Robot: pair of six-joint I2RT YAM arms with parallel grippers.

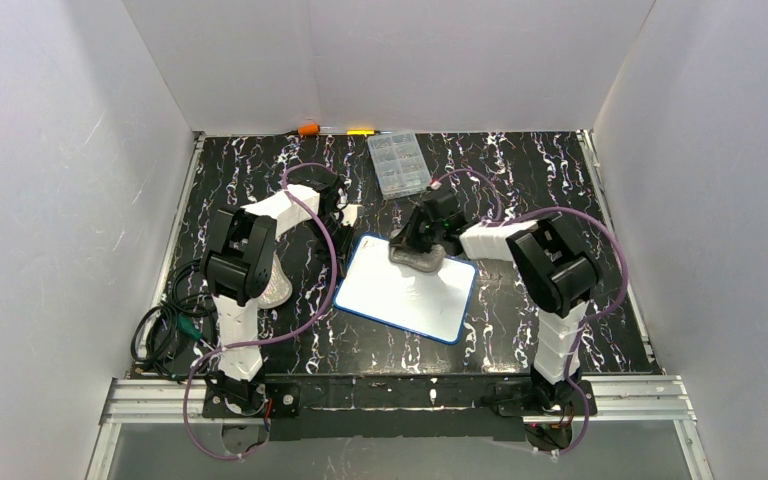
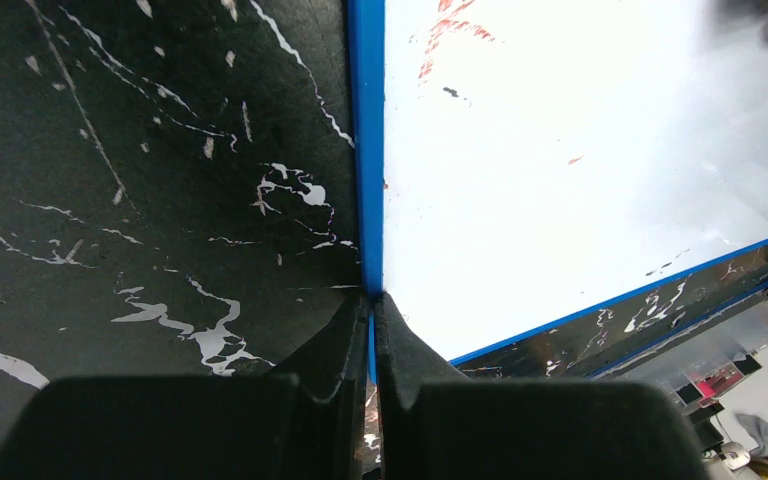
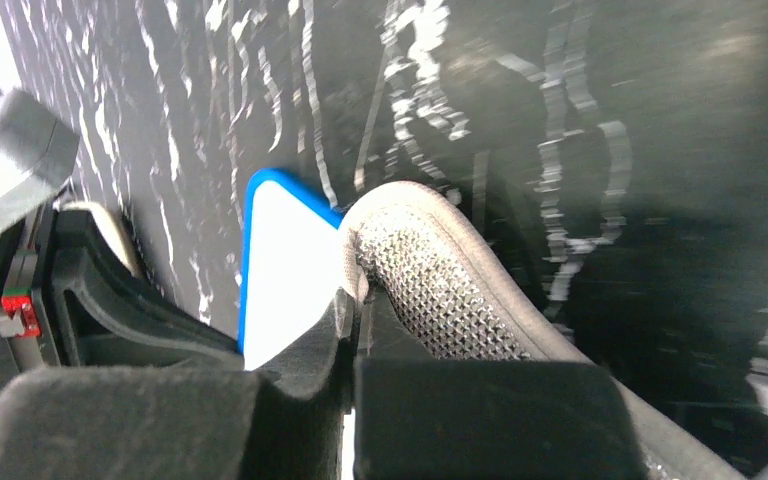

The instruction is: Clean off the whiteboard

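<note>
Left fingers pinch the whiteboard by its rim; right fingers clench a mesh cloth.

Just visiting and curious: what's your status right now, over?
Left gripper shut on whiteboard rim. Right gripper shut on cloth, at board's far edge. Few red marks left. Nothing else on board.

Left arm and right arm: white links, black joint housings, a purple cable looping behind each wrist, matte black fingers tapering to narrow tips at the jaws.
</note>
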